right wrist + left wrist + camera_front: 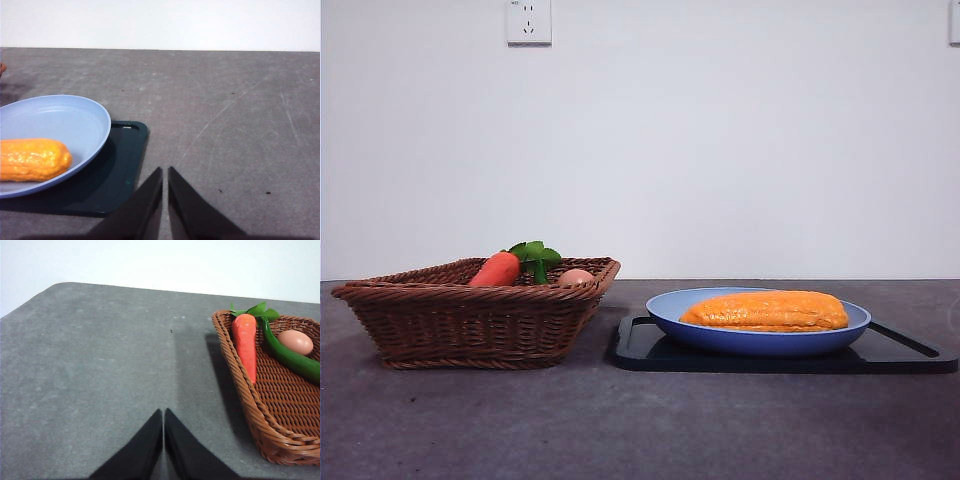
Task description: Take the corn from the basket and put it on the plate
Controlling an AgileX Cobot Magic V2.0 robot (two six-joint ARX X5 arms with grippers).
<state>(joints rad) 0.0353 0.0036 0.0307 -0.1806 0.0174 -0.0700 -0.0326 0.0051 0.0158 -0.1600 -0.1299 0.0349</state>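
The orange-yellow corn (pixel 766 311) (pixel 33 159) lies lengthwise in the light-blue plate (pixel 757 340) (pixel 75 117), which rests on a black tray. The brown wicker basket (pixel 470 320) (pixel 260 410) stands to the plate's left in the front view. My left gripper (pixel 163 412) is shut and empty over bare table beside the basket. Over bare table beside the tray, my right gripper (pixel 165 171) is shut with nothing in it. Neither arm shows in the front view.
In the basket lie a red-orange carrot (pixel 497 269) (pixel 245 344) with green leaves, a long green vegetable (pixel 290 357) and a tan egg-like ball (pixel 575 277) (pixel 295 342). The black tray (pixel 895 352) (pixel 117 170) sits under the plate. A wall stands behind the grey table.
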